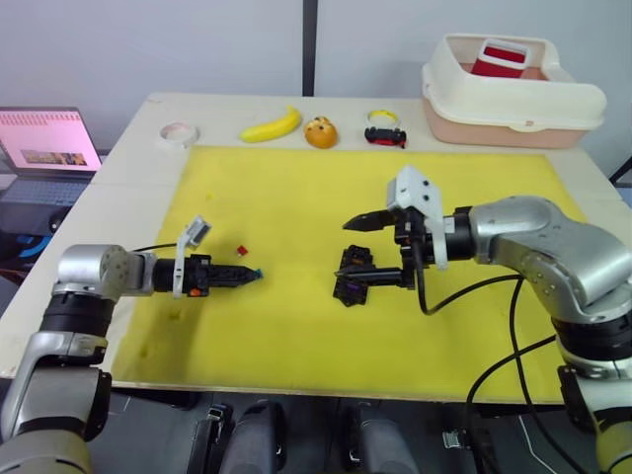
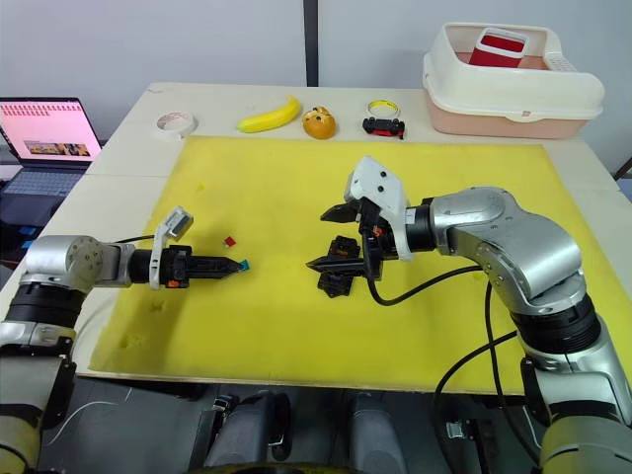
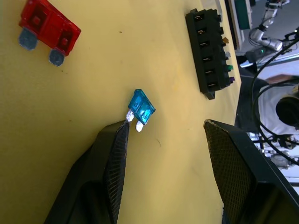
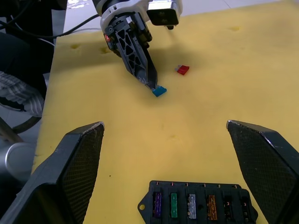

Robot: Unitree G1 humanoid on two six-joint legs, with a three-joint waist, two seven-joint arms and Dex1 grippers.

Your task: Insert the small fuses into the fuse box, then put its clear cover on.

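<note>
Fuses decide the next reach: the teal fuse (image 3: 141,107) lies flat on the yellow mat (image 1: 296,188) right at the tip of the left gripper (image 3: 163,135), its blades touching one finger, jaws apart and empty, with the red fuse (image 3: 49,28) near it. It sits off to one side of the gap, its long axis slanted across the jaws. The fuse box (image 4: 198,205), four slots filled, lies well apart, below the open jaws of the right gripper (image 4: 173,140).
</note>
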